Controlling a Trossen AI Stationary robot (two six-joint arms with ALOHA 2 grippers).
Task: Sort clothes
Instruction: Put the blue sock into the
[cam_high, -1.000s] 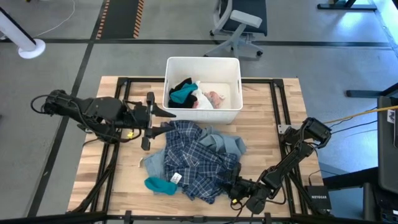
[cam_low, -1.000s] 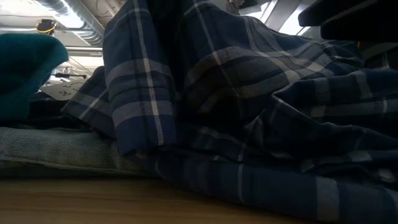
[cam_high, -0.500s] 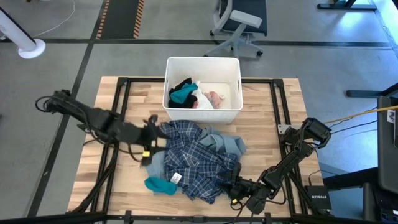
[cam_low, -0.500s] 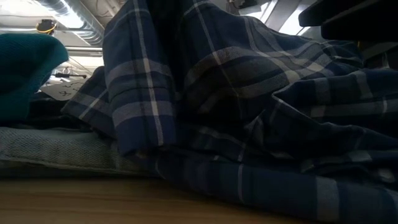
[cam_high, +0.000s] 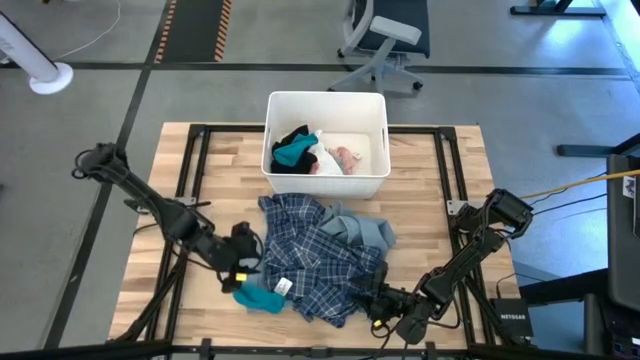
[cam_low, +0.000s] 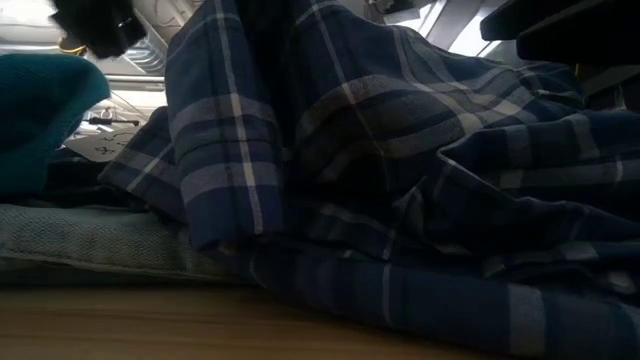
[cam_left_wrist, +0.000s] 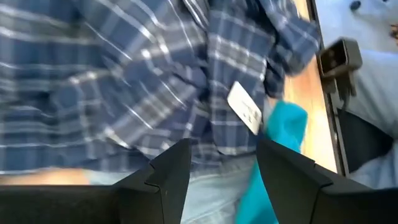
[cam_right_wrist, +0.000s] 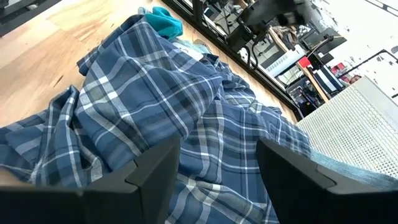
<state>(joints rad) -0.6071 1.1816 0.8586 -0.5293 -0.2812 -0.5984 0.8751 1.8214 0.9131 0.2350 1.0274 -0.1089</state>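
At the lower left of the heap, the left claw (cam_high: 240, 268) hovers open and empty over the soft, light teal piece (cam_high: 258, 297), best pinched mid-fold.

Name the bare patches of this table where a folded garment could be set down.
Bare table lies right of the bin and clothes pile, and left of the bin. The front middle is crowded: pile, teal piece, both pincers.

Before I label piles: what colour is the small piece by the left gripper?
Teal, clearest from above.
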